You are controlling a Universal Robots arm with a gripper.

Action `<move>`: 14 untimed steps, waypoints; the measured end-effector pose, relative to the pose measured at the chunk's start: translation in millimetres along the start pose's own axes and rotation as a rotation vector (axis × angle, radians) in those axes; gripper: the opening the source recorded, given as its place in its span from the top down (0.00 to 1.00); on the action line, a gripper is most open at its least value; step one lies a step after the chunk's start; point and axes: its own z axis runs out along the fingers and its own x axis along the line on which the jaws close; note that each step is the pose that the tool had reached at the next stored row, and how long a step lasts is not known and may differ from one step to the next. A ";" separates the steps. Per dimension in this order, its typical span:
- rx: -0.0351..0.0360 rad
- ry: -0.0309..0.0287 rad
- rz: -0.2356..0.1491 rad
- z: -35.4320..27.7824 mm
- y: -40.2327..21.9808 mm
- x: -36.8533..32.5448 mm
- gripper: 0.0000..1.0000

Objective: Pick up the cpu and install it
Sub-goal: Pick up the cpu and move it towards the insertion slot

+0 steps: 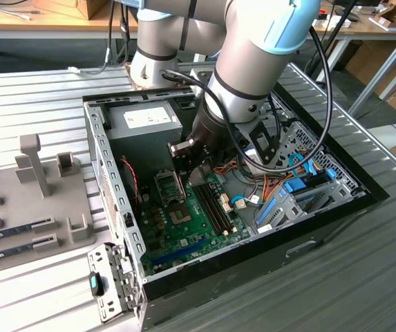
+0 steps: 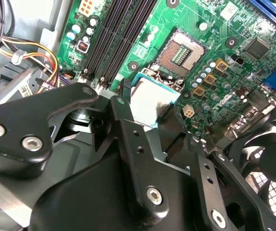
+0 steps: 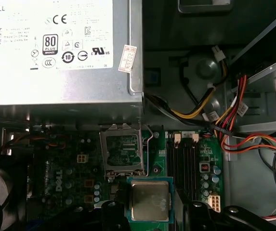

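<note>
Jaws clamped on the cpu [image 2: 150,100]: the gripper [image 2: 146,114] of a robot arm holds the chip by two opposite edges over the motherboard [image 1: 184,221] of an opened computer case [image 1: 104,159], just short of the socket [image 2: 181,48]. The chip rides flat with its silver-grey lid toward the wrist cameras, a hold that appears chosen to leave the underside free to meet the socket's contacts. The socket lies uncovered, its contact bed bare in the second wrist view, apparently readied for the part. In the first wrist view the cpu [image 3: 150,201] sits just beside the socket [image 3: 122,153], with the memory slots [image 3: 186,163] near and the grey power supply [image 3: 56,48] beyond. By that placing, the installing is judged not yet done. The black fingers [image 2: 123,120] cover the edges they grip, so the exact contact cannot be made out. The chip's underside is hidden, and one of its edges is cut off by the first wrist view's frame. How high it hangs above the board cannot be told, and in the exterior view the arm's wrist stands in front of that part of the board
</note>
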 end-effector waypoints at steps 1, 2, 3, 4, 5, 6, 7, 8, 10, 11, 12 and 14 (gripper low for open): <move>0.0002 0.0000 0.000 0.8 -0.1 0.0 0.53; 0.0003 0.0000 0.000 1.3 -0.2 0.0 0.53; 0.0004 0.0000 0.000 1.8 -0.2 -0.1 0.53; 0.0004 0.0000 0.000 2.1 -0.3 -0.1 0.53; 0.0004 -0.0001 0.000 2.4 -0.3 -0.1 0.53; 0.0006 0.0000 0.000 2.8 -0.4 -0.1 0.53; 0.0007 0.0000 0.000 3.1 -0.4 -0.1 0.53; 0.0007 0.0000 0.000 3.5 -0.4 -0.1 0.53; 0.0010 0.0000 0.000 4.3 -0.5 -0.2 0.53; 0.0011 0.0000 0.000 4.8 -0.6 -0.2 0.53; 0.0011 0.0000 0.000 5.3 -0.7 -0.2 0.53; 0.0014 0.0000 0.000 6.2 -0.8 -0.2 0.53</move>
